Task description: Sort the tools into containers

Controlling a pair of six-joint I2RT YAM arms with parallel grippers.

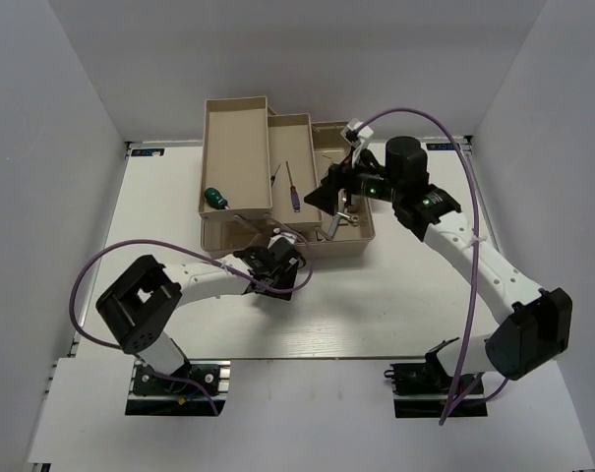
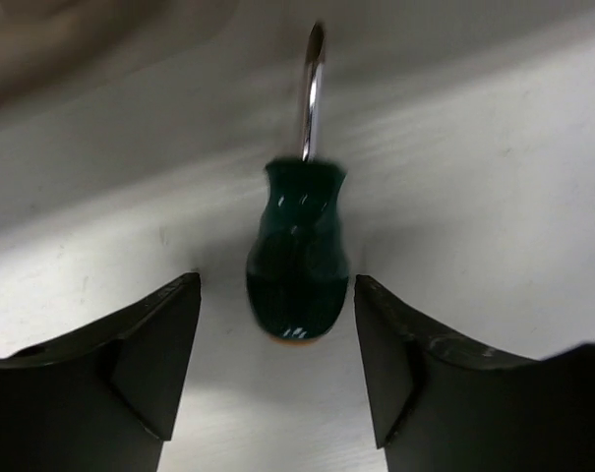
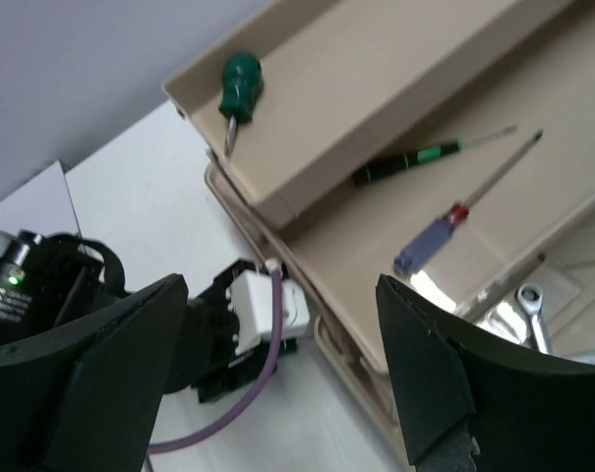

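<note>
Green-handled stubby screwdriver [image 2: 297,251] on white table [image 2: 494,197], between spread fingers [image 2: 130,364] of left gripper [image 2: 275,295], untouched; butt nearest, steel shaft pointing straight away. Right gripper [image 3: 280,295], also spread, well apart.

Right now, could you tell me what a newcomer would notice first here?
A stubby green-handled screwdriver lies on the white table, right between the open left jaws. Beyond it, the beige trays hold a second green screwdriver, a purple-handled screwdriver and a black-handled one.

White arms [image 1: 207,283], black joints [image 1: 529,330], purple cables [image 3: 269,324]
</note>
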